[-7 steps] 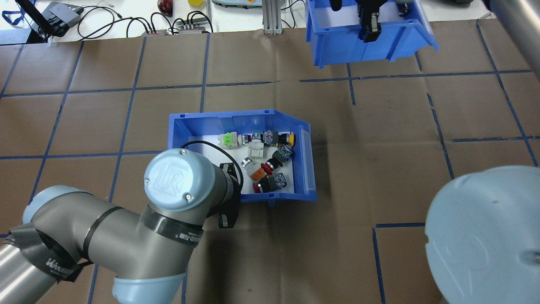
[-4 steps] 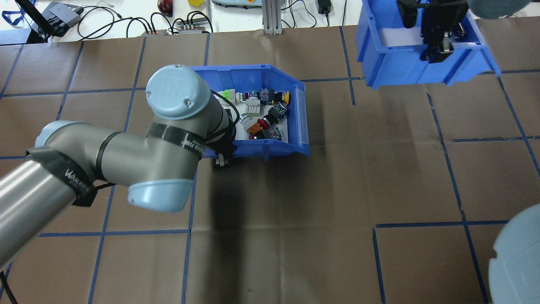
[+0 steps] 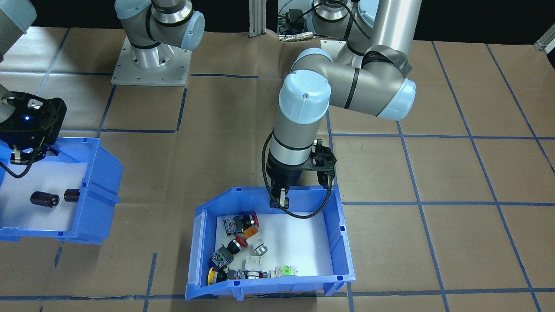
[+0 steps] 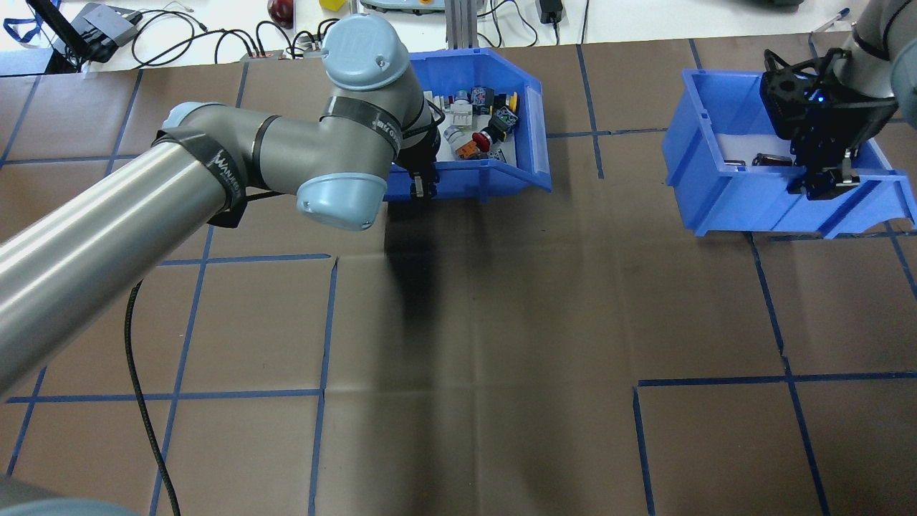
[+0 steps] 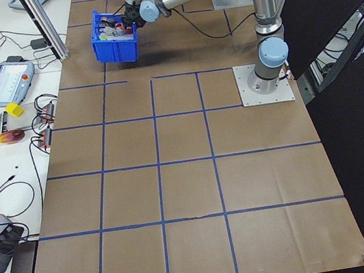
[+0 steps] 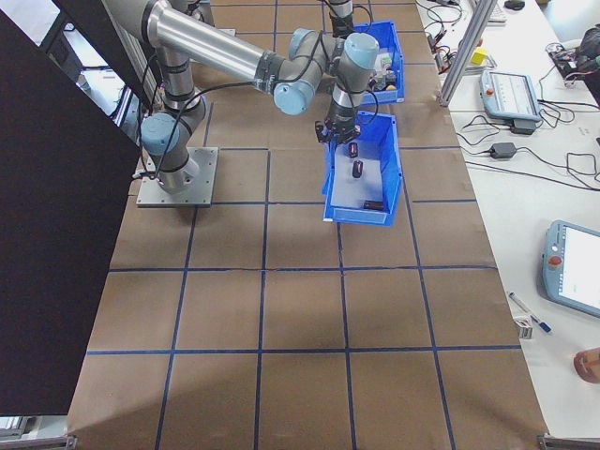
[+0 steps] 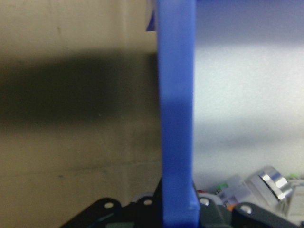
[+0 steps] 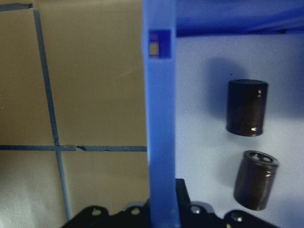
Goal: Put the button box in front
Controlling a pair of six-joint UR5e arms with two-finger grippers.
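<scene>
Overhead exterior view: button box [image 4: 526,154] at the table's far edge.
Left gripper [image 4: 419,183]: clamped on the button box's near wall.
Right gripper [image 4: 824,183]: clamped on the second blue bin [image 4: 723,201], well right of the button box.

Overhead cam sits behind the robot looking forward and down; the front one faces it from across the table (so sides flip). Two side cams look along the table from each end, pretty far off. Both wrist cams sit super close, staring down a blue bin wall [image 7: 175,118] just past their fingers.
</scene>
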